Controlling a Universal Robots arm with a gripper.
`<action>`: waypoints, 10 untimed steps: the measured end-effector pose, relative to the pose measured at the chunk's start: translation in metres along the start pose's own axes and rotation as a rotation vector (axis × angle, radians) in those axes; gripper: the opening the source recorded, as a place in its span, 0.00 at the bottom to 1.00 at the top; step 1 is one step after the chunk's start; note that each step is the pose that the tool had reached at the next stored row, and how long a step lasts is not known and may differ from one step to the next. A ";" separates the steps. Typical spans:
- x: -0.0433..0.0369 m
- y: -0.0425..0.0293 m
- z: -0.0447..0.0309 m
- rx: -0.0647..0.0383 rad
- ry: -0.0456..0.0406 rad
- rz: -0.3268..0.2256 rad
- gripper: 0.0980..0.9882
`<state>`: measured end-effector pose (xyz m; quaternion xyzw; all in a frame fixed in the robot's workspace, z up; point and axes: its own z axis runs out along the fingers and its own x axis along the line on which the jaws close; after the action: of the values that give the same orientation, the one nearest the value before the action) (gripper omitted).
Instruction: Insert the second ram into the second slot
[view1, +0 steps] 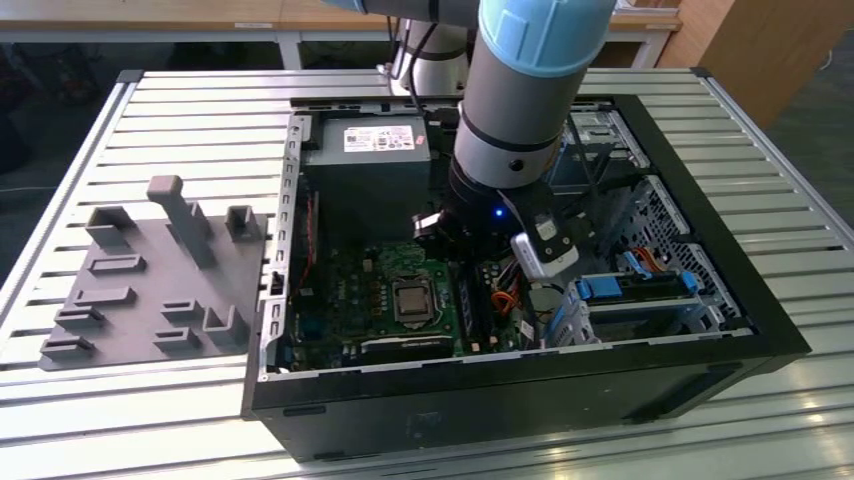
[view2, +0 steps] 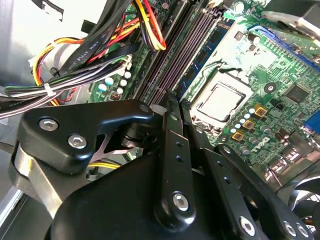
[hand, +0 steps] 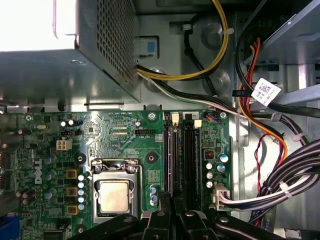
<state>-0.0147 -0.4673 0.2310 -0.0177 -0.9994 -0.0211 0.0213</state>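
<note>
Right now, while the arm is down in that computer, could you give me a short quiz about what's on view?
1. True or false: the gripper is inside the open computer case.
2. The grey fixture plate lies: A) outside the case, on the exterior view's left B) outside it, on the exterior view's right C) inside the case.
3. What colour is the motherboard?
Key: 1 true; 2 A; 3 green.
</note>
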 end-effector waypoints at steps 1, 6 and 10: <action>-0.0002 0.0000 0.0001 0.000 0.0000 0.000 0.04; -0.0010 0.0000 0.0014 0.000 -0.0001 0.001 0.04; -0.0036 -0.0001 0.0045 0.001 -0.0001 0.000 0.04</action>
<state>-0.0112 -0.4673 0.2263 -0.0178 -0.9994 -0.0205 0.0212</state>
